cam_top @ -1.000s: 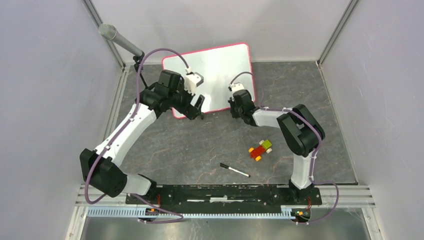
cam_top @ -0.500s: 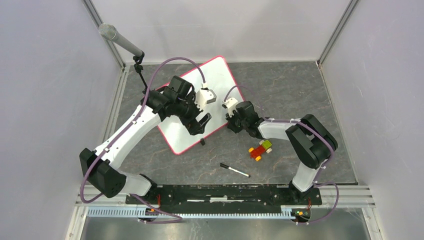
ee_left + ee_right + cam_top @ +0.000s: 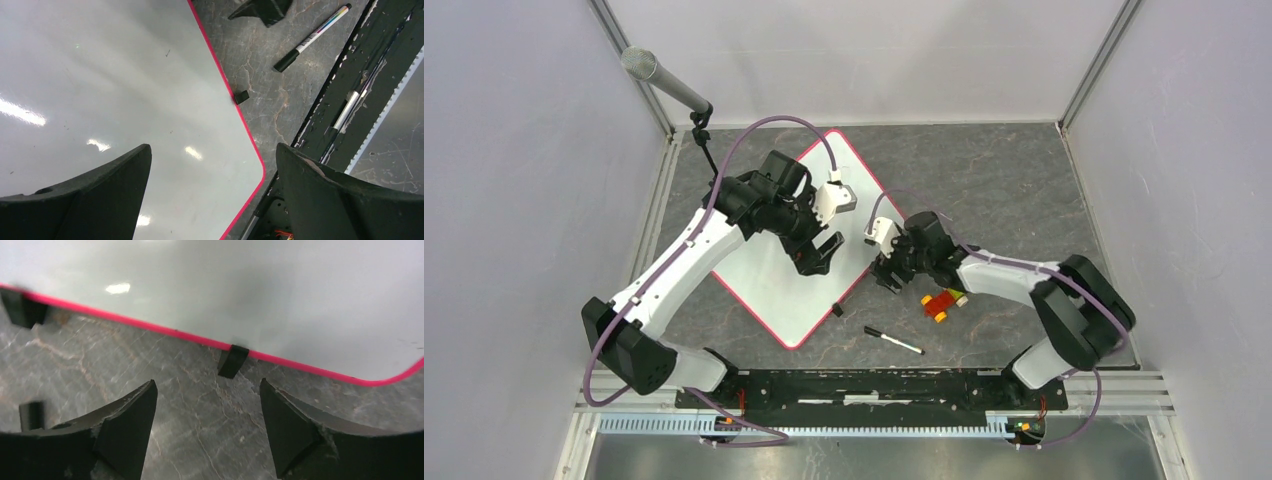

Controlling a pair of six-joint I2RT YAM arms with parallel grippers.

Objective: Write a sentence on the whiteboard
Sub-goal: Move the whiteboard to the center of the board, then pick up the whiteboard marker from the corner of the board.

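Top view, L to R: mic (image 3: 652, 76) on a stand at approx 10 o'clock of the table (image 3: 1024, 190), slanting along the corner post. L arm reaches from its base at 7 o'clock up and across to mid-table. L gripper (image 3: 820, 257) hangs over the whiteboard (image 3: 769, 285), jaws spread wide w/ nothing between them. In the L wrist view both fingers (image 3: 90, 200) frame bare white surface and the board's rounded near corner; can't tell if they touch it. Whiteboard lies flat on the table, a bit L of centre, turned diagonally so its long axis runs approx 1 to 7 o'clock, pink rim all round, surface plain white w/ glare spots. Small black clip (image 3: 836, 311) sits on the rim at the board's 5 o'clock edge. R gripper (image 3: 886, 272) is just beside the board's 3 o'clock edge, low over the table, jaws released and apart, nothing grasped. R wrist view shows the rim and the clip just ahead of its fingertips (image 3: 135, 410), marbled table between them. Marker (image 3: 892, 341), black cap, white barrel, lies on the table at approx 5 o'clock of the R gripper, apart from the board, near the rail (image 3: 874, 385) at 6 o'clock. Block toy (image 3: 944, 300), red, yellow and green, sits at 4 o'clock of the R gripper, just beside the R forearm.
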